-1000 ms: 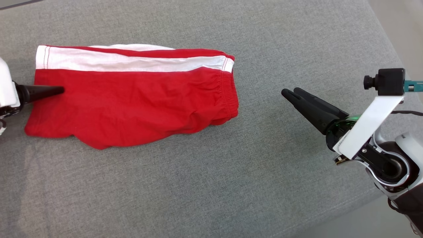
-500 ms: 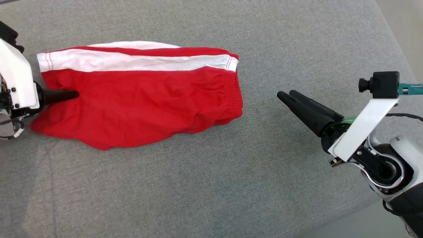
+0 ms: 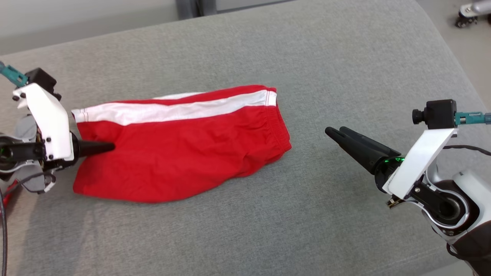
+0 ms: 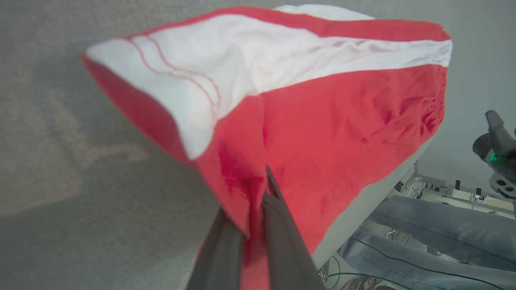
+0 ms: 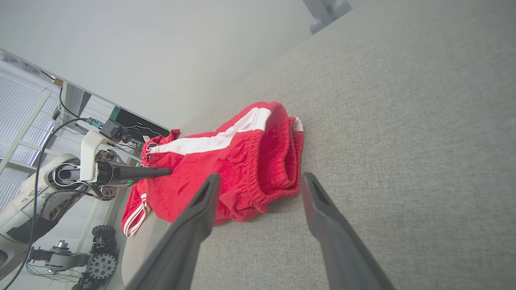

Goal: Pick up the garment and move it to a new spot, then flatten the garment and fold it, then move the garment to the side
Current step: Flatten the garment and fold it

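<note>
The garment (image 3: 184,153) is a pair of red shorts with a white side stripe, lying across the grey cushion (image 3: 268,230). My left gripper (image 3: 111,146) is shut on the red cloth at its left, leg-hem end. In the left wrist view the fingers (image 4: 278,225) pinch a fold of the garment (image 4: 342,121), and that end hangs lifted off the cushion. My right gripper (image 3: 333,131) stands open, a short way right of the elastic waistband, holding nothing. The right wrist view shows the right gripper (image 5: 262,177) spread before the garment (image 5: 225,161), with the left gripper (image 5: 167,172) beyond.
The cushion's rounded right edge (image 3: 452,57) drops to the floor, where a wheeled base (image 3: 472,11) stands at the far right. Denim cloth (image 4: 443,229) and cables lie below the cushion's near edge. Bare cushion stretches in front of and behind the garment.
The left gripper has closed on the garment's left end and carried it rightward and up. The head camera has tilted, so the whole picture has shifted. The right gripper stays open.
</note>
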